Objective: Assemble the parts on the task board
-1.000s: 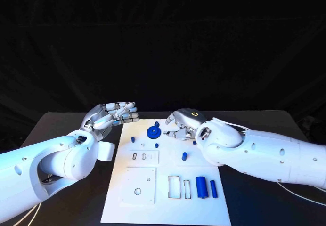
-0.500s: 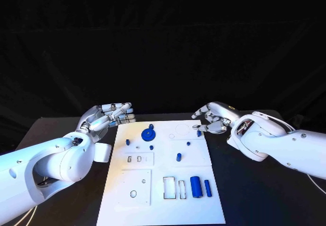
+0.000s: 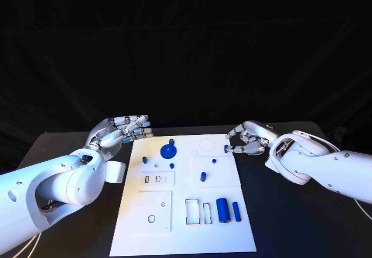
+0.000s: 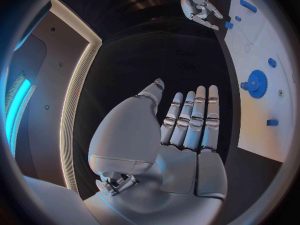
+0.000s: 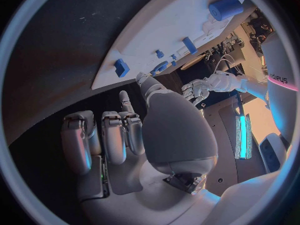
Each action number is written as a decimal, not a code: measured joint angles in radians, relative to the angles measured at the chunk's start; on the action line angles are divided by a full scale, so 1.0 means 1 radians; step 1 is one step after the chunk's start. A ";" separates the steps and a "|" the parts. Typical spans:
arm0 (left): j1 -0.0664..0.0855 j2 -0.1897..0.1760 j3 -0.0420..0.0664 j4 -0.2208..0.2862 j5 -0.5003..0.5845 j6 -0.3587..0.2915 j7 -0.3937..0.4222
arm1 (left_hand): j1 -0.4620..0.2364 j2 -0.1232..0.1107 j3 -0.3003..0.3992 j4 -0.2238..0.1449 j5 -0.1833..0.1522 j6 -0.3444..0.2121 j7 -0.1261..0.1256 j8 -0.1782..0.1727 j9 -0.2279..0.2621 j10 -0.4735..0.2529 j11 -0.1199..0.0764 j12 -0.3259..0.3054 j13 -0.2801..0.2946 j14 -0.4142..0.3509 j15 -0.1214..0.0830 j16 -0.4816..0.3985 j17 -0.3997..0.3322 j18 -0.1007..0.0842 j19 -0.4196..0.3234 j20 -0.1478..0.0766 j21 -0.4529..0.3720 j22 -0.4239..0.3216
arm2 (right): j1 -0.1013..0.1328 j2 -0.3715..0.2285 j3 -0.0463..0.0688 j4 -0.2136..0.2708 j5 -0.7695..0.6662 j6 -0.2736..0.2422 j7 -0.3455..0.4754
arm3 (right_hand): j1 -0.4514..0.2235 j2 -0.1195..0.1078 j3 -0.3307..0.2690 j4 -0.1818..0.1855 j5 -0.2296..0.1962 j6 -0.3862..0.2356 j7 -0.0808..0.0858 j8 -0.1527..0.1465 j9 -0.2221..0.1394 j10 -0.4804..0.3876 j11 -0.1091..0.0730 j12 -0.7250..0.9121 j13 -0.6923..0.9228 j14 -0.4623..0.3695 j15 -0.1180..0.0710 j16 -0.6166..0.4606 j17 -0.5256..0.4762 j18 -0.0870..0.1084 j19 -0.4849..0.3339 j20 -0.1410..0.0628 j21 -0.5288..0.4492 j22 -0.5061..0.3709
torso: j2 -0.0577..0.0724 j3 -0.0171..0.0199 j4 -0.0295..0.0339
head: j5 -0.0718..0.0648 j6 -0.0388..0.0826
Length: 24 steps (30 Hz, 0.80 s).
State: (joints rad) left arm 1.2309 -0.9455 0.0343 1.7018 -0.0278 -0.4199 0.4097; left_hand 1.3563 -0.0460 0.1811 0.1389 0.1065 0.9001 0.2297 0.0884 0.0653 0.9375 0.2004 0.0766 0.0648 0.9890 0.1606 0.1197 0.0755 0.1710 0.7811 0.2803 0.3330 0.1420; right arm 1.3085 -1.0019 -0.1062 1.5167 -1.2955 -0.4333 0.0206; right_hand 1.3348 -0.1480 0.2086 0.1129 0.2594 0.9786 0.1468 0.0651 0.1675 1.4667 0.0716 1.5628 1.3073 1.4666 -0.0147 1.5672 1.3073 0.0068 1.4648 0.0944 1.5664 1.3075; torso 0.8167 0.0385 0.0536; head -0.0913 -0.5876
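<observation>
The white task board lies in the middle of the table. On it are a blue gear, several small blue pieces, a blue cylinder and a thin blue bar. My right hand hovers at the board's right edge, holding nothing. Its fingers are half curled and its thumb reaches toward a small blue piece. In the right wrist view the thumb tip lies close to that piece, apart from it. My left hand is raised off the board's far left corner, its fingers straight and empty.
Pale inset plates with slots and two rectangular pockets take up the near half of the board. Black table surface lies on both sides. The left wrist view shows the gear and my right hand across the board.
My right hand has drawn back from over the gear to the board's right edge, and now reaches toward the small blue piece there. My left hand has hardly moved.
</observation>
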 measured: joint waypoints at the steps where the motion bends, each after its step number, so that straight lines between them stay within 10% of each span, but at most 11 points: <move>1: 0.000 0.000 0.000 0.000 0.000 0.000 0.000 | 0.000 0.000 0.000 0.000 0.000 0.000 0.000 0.000 0.000 0.000 0.000 0.000 0.000 0.000 0.000 0.000 0.000 0.000 0.000 0.000 0.000 0.000 | -0.001 0.003 0.000 -0.008 0.000 0.002 0.000 | 0.000 0.000 0.000 0.000 -0.002 -0.003 0.003 0.000 -0.001 0.000 0.000 0.000 0.000 0.000 0.000 0.000 0.000 0.000 0.000 0.000 0.000 0.000 | 0.001 -0.0001 0.0000 | 0.000 -0.001; 24: 0.000 0.000 0.000 -0.004 0.000 0.001 0.000 | 0.000 0.000 -0.003 -0.003 0.000 0.000 0.000 0.000 0.000 0.000 0.000 0.000 0.000 0.000 0.000 0.000 0.000 0.000 0.000 0.000 0.000 0.000 | -0.025 0.041 0.000 -0.056 -0.004 0.033 -0.002 | 0.008 0.008 -0.004 -0.004 -0.010 -0.022 0.002 0.000 -0.006 0.000 0.000 -0.006 0.001 0.000 0.000 0.000 0.001 0.000 0.000 0.000 0.000 0.000 | 0.003 0.0023 0.0007 | 0.004 -0.010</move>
State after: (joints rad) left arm 1.2309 -0.9457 0.0343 1.6978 -0.0278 -0.4191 0.4094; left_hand 1.3563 -0.0460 0.1783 0.1361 0.1065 0.9001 0.2297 0.0884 0.0653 0.9375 0.2004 0.0765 0.0648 0.9889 0.1606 0.1197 0.0755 0.1710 0.7811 0.2803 0.3330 0.1420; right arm 1.2831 -0.9613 -0.1065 1.4610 -1.2993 -0.4007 0.0182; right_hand 1.3429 -0.1399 0.2046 0.1090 0.2492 0.9561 0.1487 0.0652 0.1614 1.4667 0.0716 1.5565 1.3081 1.4666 -0.0146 1.5672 1.3081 0.0068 1.4648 0.0945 1.5664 1.3073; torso 0.8201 0.0408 0.0543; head -0.0873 -0.5975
